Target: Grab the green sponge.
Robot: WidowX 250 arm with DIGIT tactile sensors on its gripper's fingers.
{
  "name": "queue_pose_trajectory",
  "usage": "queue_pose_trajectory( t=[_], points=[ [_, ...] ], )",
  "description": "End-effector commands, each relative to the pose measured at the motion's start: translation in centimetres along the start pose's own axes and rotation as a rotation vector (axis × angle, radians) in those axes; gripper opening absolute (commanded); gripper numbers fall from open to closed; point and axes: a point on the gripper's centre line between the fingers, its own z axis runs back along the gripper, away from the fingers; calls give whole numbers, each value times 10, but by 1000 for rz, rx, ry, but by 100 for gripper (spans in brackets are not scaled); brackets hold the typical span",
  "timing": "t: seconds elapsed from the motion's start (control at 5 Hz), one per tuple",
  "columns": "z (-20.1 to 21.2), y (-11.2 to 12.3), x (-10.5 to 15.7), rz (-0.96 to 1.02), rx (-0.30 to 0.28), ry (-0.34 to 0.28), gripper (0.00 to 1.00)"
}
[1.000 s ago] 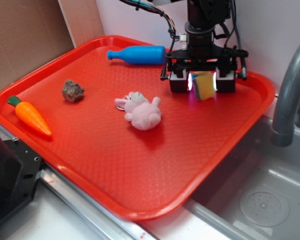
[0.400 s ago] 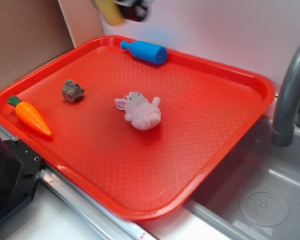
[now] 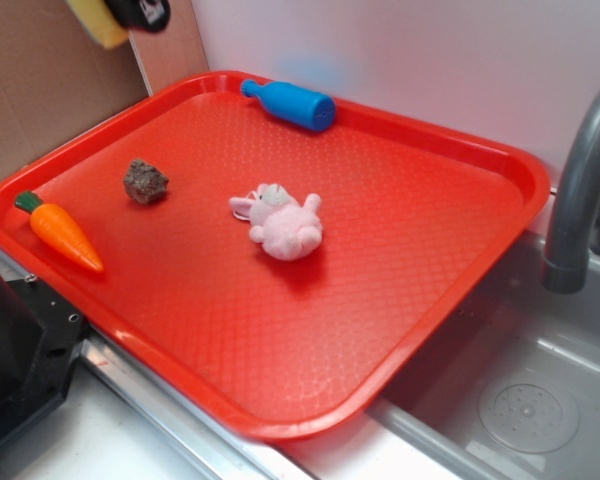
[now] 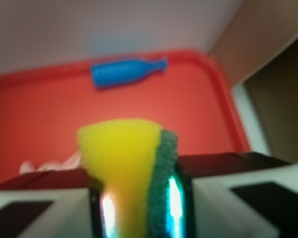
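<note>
Gripper: my gripper (image 4: 139,208) holds the green sponge (image 4: 126,163) pinched between its two fingers (image 4: 44,208), seen close in the wrist view; in the exterior view only a dark scrap of it (image 3: 140,12) shows at the top left edge of the frame.

Green sponge: the yellow foam bulges out above the fingers, with the thin dark green layer on its right face, pressed against the right finger. From the exterior camera I see a yellow corner of it (image 3: 98,25) high over the tray's far left corner, clear of the tray.

Tray: the red tray (image 3: 400,300) lies flat beside the sink (image 3: 520,400), one corner reaching over the basin edge.

Blue bottle: a blue toy bottle (image 3: 290,101) lies on its side near the tray's far rim; the wrist view shows it (image 4: 124,73) beyond the sponge.

Pink plush: the pink plush (image 3: 283,223) lies near the middle of the tray, well apart from the bottle.

Rock: a small brown rock (image 3: 145,181) rests left of the plush.

Carrot: an orange toy carrot (image 3: 62,232) with a green top lies along the tray's left rim.

Faucet: a grey faucet (image 3: 580,180) arches at the right edge, over the sink.

Backdrop: brown cardboard (image 3: 40,90) stands at the left.
</note>
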Motion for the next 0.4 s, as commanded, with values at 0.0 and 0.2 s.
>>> queue_pose_trajectory(
  t=[0.0, 0.2],
  points=[
    [10, -20, -6, 44, -60, -28, 0],
    [6, -30, -3, 71, -59, 3, 0]
  ],
)
